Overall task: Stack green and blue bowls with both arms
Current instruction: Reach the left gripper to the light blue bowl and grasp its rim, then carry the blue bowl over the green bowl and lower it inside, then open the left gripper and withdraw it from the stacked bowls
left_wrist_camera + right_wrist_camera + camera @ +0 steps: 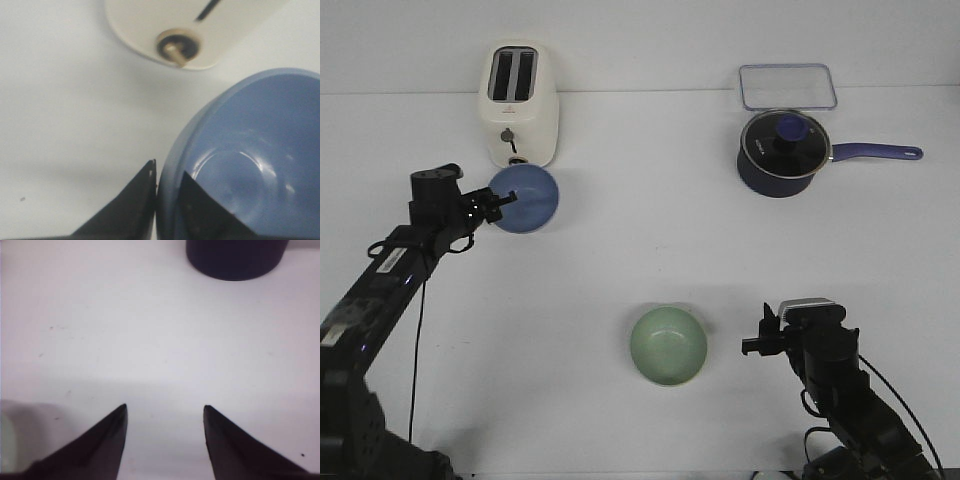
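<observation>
Front view, writing: none readable; a white tag on the left arm too small to make out.
Front view, surface: plain white table (640,230) meeting a pale wall behind.
Front view, landmark: cream toaster (520,105) at the back.
Front view, blue bowl (525,198): just in front of the toaster, rim pinched by the left gripper (506,203).
Front view, green bowl (668,345): well apart from the toaster, nearer the robot; right gripper (753,345) close beside it, not touching.
Front view, others: navy saucepan (782,152) and clear lidded container (787,86) far right of the toaster.
Left wrist view: fingers (137,202) clamped either side of the blue bowl (250,160) rim; toaster (190,30) knob beyond.
Right wrist view: fingers (102,445) spread apart over bare table (150,340); saucepan (235,257) base beyond; sliver of green bowl (6,442) at the edge.
</observation>
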`<state>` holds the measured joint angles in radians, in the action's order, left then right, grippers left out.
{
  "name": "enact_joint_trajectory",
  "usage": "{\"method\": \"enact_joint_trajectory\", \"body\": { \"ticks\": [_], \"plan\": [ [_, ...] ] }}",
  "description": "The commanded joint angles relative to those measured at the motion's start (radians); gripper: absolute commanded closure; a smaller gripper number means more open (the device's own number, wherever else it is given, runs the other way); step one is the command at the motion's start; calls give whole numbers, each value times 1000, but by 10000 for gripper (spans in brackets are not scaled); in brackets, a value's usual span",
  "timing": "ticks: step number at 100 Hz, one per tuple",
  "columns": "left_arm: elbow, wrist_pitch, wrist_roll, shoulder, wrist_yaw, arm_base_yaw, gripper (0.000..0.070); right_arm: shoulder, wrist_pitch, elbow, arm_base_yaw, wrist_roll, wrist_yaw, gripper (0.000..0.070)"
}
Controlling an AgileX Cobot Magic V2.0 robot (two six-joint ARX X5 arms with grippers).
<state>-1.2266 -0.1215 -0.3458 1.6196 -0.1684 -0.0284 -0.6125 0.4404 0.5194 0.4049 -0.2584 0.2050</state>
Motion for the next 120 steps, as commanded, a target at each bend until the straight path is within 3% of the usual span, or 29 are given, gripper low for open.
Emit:
{"method": "enact_joint_trajectory", "body": {
  "ticks": [1,18,27,47,62,97,103,108,112,116,120],
  "plan": [
    [-21,-50,26,-69,-40,-6,688,6,-8,-17,3,-8,5,394],
    [-13,-230,101,-248,-120,-74,688,18,-29,-65,3,-68,-11,394],
    [33,-257,101,-330,-159,-144,687,14,-39,-68,3,-70,-32,394],
    [210,-182,29,-403,-174,-376,687,16,-65,-68,3,-68,-48,394],
    [305,-48,-37,-367,-173,-544,687,16,-58,-68,3,-65,-52,394],
    [306,148,-71,-159,-169,-709,679,16,-55,-68,3,-59,-52,394],
    [306,170,-71,-145,-171,-718,581,16,-54,-68,3,-58,-52,394],
    [305,176,-66,-143,-178,-720,433,16,-54,-68,3,-58,-51,394],
    [303,175,-62,-144,-181,-720,353,16,-54,-68,3,-58,-50,394],
    [303,169,-58,-155,-180,-718,307,16,-54,-68,3,-58,-47,394],
    [303,166,-55,-167,-180,-709,311,16,-54,-68,3,-58,-47,394]
  ]
}}
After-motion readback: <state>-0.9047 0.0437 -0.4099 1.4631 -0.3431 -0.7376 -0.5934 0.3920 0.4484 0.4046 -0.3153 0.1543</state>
